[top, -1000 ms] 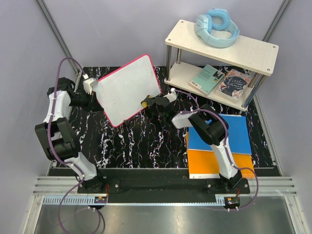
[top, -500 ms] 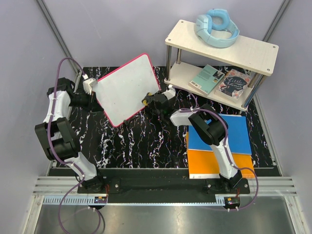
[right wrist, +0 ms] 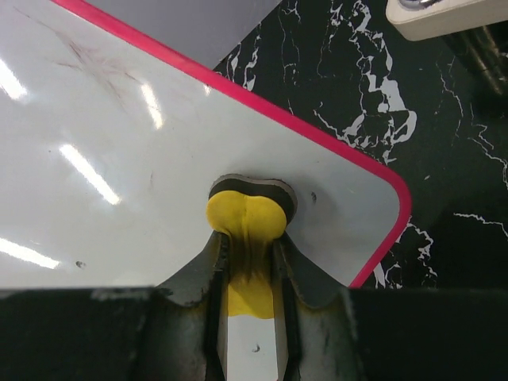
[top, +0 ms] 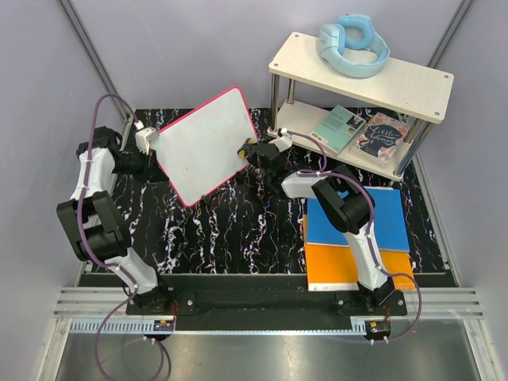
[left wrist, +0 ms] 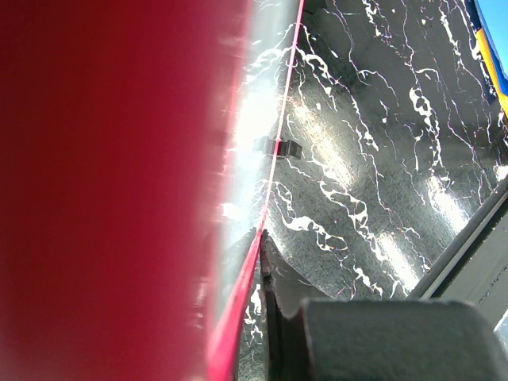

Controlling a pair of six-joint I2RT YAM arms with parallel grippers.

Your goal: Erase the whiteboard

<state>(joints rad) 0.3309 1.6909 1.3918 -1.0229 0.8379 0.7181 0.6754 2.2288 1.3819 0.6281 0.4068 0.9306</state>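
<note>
The whiteboard, white with a pink-red rim, is held tilted above the black marble table. My left gripper is shut on its left edge; in the left wrist view the rim runs beside one dark finger, the other finger hidden behind red blur. My right gripper is shut on a yellow eraser with a dark pad, pressed on the board near its right corner. Faint grey smudges show on the board; I see no clear writing.
A two-tier shelf stands at the back right with blue headphones on top and two books below. Blue and orange flat rectangles lie at the right front. A shelf leg stands close to the right gripper.
My right gripper with the eraser slid along the board's right side toward the back, from the lower edge to the right corner. The left gripper and the board hardly moved.
</note>
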